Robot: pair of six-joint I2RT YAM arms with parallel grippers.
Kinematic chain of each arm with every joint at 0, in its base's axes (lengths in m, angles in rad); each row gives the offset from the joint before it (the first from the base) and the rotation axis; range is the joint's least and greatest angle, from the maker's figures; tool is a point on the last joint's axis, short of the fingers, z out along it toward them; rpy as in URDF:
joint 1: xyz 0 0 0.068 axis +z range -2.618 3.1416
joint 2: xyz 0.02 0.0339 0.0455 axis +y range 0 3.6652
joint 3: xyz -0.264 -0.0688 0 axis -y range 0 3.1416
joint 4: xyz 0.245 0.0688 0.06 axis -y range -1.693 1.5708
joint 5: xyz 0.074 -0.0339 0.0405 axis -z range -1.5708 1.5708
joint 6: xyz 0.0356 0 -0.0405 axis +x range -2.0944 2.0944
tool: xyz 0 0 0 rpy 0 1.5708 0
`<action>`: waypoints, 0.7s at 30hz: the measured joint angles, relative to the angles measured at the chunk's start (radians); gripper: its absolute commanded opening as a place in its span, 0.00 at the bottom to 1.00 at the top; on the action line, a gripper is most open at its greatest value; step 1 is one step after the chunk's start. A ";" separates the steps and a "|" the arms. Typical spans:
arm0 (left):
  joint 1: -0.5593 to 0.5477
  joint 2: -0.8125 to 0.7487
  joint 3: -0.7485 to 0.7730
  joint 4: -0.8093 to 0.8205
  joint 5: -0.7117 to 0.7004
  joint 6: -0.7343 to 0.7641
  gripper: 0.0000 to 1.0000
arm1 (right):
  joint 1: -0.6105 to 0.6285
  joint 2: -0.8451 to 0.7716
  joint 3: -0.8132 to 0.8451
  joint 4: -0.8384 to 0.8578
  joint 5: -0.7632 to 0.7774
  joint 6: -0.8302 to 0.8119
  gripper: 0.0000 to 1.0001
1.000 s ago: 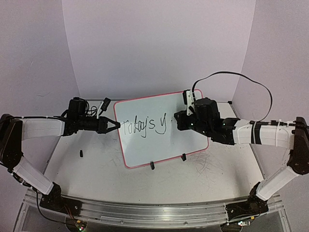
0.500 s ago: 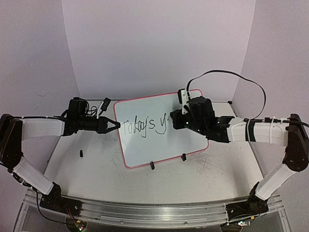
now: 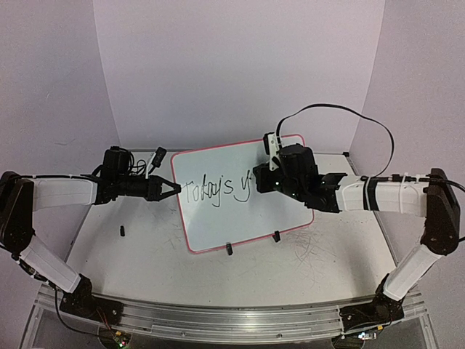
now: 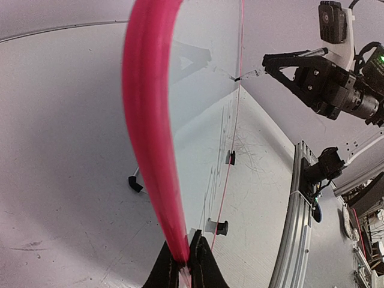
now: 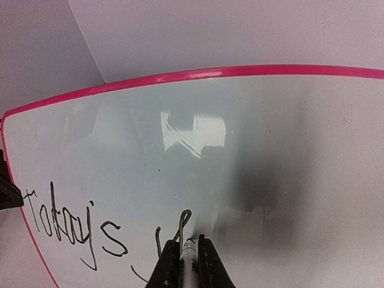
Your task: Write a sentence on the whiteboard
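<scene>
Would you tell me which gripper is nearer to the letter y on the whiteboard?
Right. The right gripper holds a marker at the y; the left gripper clamps the whiteboard at its left edge.

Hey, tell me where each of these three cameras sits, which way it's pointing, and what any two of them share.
Top external: above and behind the arms, looking down at the table; left gripper clamps the whiteboard, right gripper at the writing.
Left wrist: on the left arm, looking along the board's pink rim; its own fingers pinch it.
Right wrist: facing the board's front close up; its own fingers hold a marker.
Shared: top and right wrist both show the writing.
</scene>
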 measured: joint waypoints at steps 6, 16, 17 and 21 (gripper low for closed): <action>0.000 0.000 0.000 0.000 0.000 0.000 0.00 | 0.000 0.005 0.000 0.010 0.002 0.000 0.00; 0.000 0.000 0.000 0.000 -0.001 0.000 0.00 | 0.000 -0.012 -0.050 0.024 -0.001 0.010 0.00; 0.000 0.000 0.000 0.000 -0.001 0.000 0.00 | 0.000 -0.014 -0.055 0.024 0.000 0.012 0.00; 0.000 0.000 0.000 0.000 -0.001 0.000 0.00 | 0.000 -0.022 -0.063 0.020 0.012 0.012 0.00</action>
